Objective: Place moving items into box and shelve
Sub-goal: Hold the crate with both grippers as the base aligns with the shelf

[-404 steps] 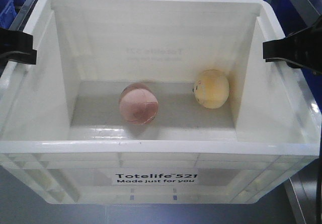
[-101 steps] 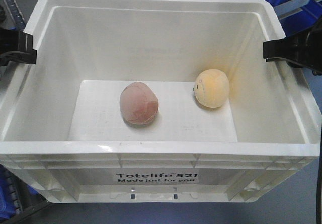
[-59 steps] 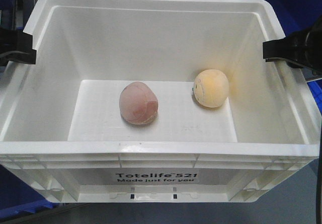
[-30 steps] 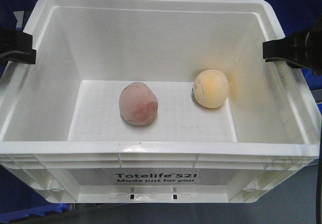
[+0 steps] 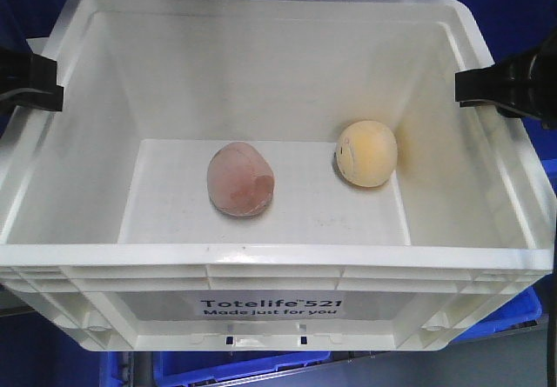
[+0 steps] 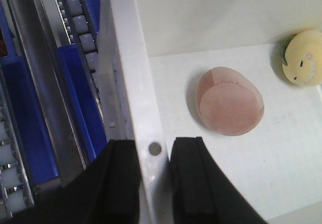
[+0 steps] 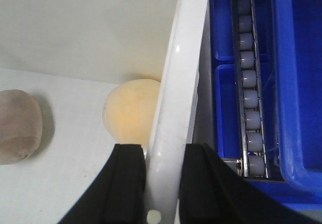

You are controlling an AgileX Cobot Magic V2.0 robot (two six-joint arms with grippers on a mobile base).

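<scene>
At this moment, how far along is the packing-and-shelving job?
Done: the pink ball and yellow ball both lie on the floor of the white box. In hand: the left pincer and right pincer each clamp a side rim, with blue bins and roller rails alongside. Left: setting the box on a shelf, which is not shown done.

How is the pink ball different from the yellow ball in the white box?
The pink ball is dull pink with stitched patches; the yellow ball is pale yellow with small dark marks. The pink ball looks a bit egg-shaped; the yellow ball looks rounder. The pink ball sits mid-floor; the yellow ball sits by a side wall. Both lie inside the white box, apart.
</scene>
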